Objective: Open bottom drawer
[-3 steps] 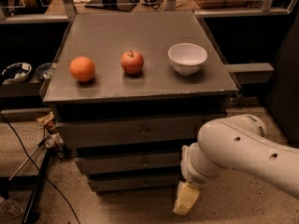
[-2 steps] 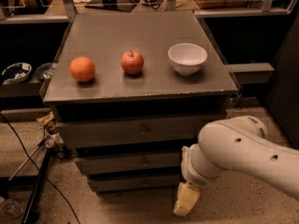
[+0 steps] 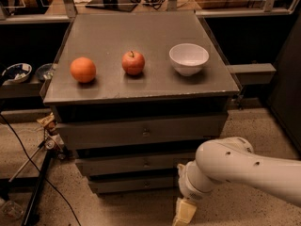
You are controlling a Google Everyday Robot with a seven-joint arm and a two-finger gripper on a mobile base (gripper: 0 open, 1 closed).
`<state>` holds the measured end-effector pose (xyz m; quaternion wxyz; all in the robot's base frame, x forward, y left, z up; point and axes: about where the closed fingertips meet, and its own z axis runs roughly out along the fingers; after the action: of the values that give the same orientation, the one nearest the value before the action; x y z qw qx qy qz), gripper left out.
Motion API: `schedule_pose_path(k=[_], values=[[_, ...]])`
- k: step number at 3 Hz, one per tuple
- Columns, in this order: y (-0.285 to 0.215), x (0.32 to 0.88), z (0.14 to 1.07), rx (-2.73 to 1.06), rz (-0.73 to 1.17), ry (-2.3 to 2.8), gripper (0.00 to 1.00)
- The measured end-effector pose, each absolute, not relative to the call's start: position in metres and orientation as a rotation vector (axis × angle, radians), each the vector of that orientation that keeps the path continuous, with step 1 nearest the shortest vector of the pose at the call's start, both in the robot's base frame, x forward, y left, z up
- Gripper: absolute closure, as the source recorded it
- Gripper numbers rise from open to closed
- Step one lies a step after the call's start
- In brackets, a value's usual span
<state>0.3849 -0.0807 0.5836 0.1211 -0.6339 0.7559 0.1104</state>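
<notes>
The grey cabinet has three drawer fronts. The bottom drawer is the lowest and slimmest front, just above the floor, and it looks pushed in. My gripper hangs low at the frame's bottom edge. It is in front of the cabinet's lower right corner, right of the bottom drawer's middle and slightly below it. My white arm covers the drawer's right end. The gripper holds nothing that I can see.
On the cabinet top sit an orange, a red apple and a white bowl. The middle drawer and top drawer look pushed in. Cables and a stand leg lie on the floor at left.
My arm and gripper have sunk a little lower and slightly left in front of the cabinet. The drawers and the things on top have not moved.
</notes>
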Motion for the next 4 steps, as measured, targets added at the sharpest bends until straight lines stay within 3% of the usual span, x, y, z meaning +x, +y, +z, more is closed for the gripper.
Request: schedule_pose_path(k=[4], values=[[-0.086, 0.403, 0.496, -1.760, 0.365, 2.254, 0.00]])
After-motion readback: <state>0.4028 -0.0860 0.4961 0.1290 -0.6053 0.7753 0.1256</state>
